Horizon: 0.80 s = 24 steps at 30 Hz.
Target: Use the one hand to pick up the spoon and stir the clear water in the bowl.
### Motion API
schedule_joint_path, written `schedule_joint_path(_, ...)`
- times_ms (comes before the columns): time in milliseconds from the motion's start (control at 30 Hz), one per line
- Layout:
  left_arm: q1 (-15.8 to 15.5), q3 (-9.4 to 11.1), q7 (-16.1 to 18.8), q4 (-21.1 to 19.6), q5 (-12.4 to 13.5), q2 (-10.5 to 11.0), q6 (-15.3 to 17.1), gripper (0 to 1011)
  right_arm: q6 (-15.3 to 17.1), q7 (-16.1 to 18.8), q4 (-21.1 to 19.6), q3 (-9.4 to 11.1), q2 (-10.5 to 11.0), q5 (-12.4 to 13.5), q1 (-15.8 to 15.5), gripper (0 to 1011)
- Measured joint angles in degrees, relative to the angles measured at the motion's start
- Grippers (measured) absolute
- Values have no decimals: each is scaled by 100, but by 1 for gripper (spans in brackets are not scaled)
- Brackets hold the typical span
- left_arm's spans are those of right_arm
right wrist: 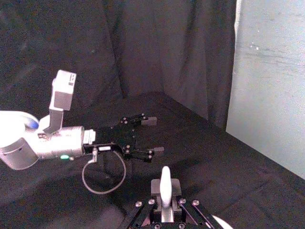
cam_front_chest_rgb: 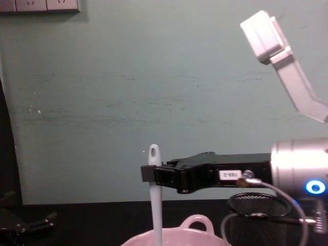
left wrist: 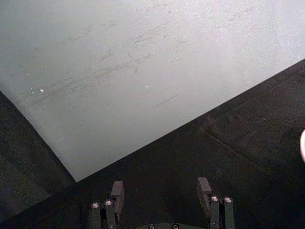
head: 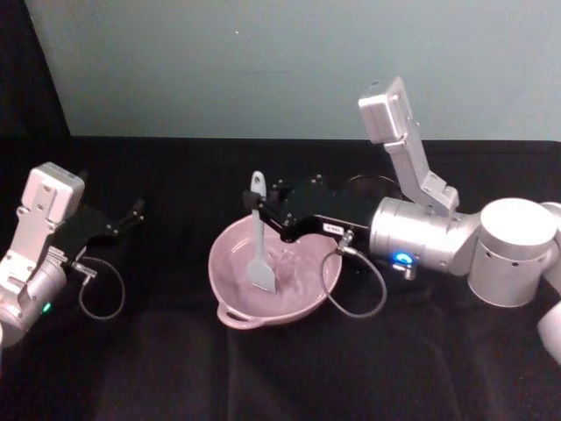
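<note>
spoon (head: pixel 259 239) in right tool (head: pixel 264 207), inside bowl (head: pixel 289 314)

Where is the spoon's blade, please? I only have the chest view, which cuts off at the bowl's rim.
Observer: The blade of the spoon is down inside the bowl, dipped in the water near the middle.
Operator: Thanks. Is the left hand near the bowl?
Observer: No, it hovers well off to the bowl's left, open.
Operator: Does the right hand hold the spoon squarely?
Observer: Its wrist view shows the handle upright, centred between that hand's two sides.
</note>
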Motion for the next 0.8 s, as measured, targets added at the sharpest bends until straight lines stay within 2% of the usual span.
schedule_joint_path(67,0,0,0,0,0,0,0,1011,-49,12,183,-35,-118,2,99,118)
schedule_joint_path(133,0,0,0,0,0,0,0,1011,-60,12,226,-40,-145,4,122,118)
schedule_joint_path(167,0,0,0,0,0,0,0,1011,-118,11,439,-56,-261,5,225,118)
schedule_joint_path(433,0,0,0,0,0,0,0,1011,-200,7,924,-27,-451,14,443,118)
schedule_joint_path(567,0,0,0,0,0,0,0,1011,-220,-33,960,28,-432,-1,466,118)
schedule_joint_path(800,0,0,0,0,0,0,0,1011,-206,-156,813,169,-264,-26,388,118)
